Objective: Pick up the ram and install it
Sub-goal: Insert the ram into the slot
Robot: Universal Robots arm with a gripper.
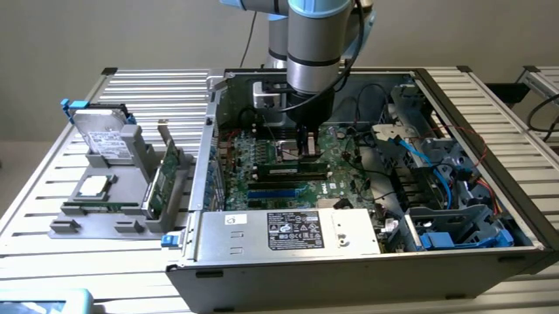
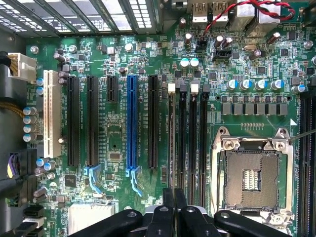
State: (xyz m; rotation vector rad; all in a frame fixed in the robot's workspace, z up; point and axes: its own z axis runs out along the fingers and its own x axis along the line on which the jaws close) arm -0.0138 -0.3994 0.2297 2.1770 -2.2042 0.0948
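So the tool (image 1: 306,154) is down inside the open PC case (image 1: 349,278), right over the memory slots on the motherboard (image 1: 253,154). In the wrist view its two black fingers (image 2: 168,212) are nearly shut, with just a thin sliver between them. They look empty, just above the top edge of the ram (image 1: 292,171).

In the exterior view the ram stands on its long edge directly under the fingers, white label facing the camera. It sits in line with the slots, between the blue slots (image 1: 277,191) nearer the power supply (image 1: 288,229) and the rest of the board. Can't tell if it's fully seated.

From the wrist, the fingers line up with the first of the black memory slots (image 2: 172,143). The empty CPU socket (image 2: 249,173) is just beside that bank, and a long blue card slot (image 2: 131,118) is on the other side.

Out on the counter (image 1: 131,85), at the exterior view's left, a grey holder (image 1: 96,226) carries a hard drive (image 1: 105,134), a square silver processor chip (image 1: 94,186) and a green expansion card (image 1: 164,180).
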